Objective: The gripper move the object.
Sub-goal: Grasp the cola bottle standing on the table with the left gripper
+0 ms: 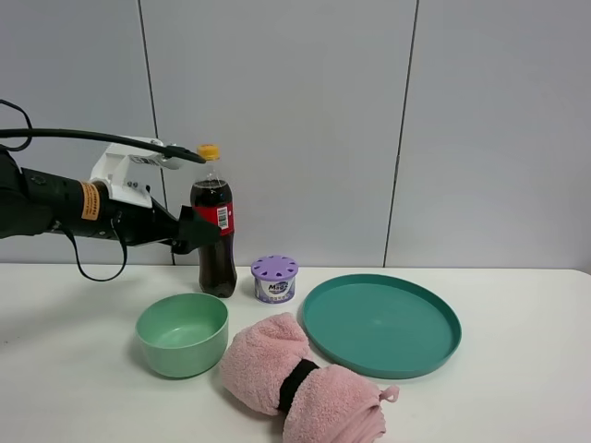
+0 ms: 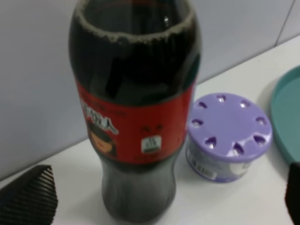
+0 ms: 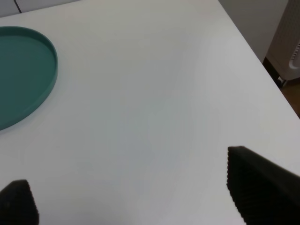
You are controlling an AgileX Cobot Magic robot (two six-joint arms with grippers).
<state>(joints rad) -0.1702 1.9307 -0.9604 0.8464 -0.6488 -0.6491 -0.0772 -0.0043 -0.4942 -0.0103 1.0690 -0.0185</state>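
The cola bottle [image 1: 214, 235], tall, dark, with a red label and orange-yellow cap, stands upright on the white table near the back wall. My left gripper [image 1: 201, 231] reaches in from the left at label height, open, its tips right at the bottle's left side. In the left wrist view the bottle [image 2: 133, 108] fills the middle, and the black ribbed fingers [image 2: 29, 199] stand wide apart at the picture's edges, not closed on it. My right gripper [image 3: 136, 187] is open and empty above bare table; it is out of the exterior high view.
A small purple-lidded tub [image 1: 275, 279] stands just right of the bottle, also in the left wrist view [image 2: 227, 138]. A green bowl [image 1: 182, 334] and a rolled pink towel [image 1: 300, 378] lie in front. A teal plate [image 1: 381, 325] sits to the right; the right wrist view [image 3: 26, 70] shows its rim.
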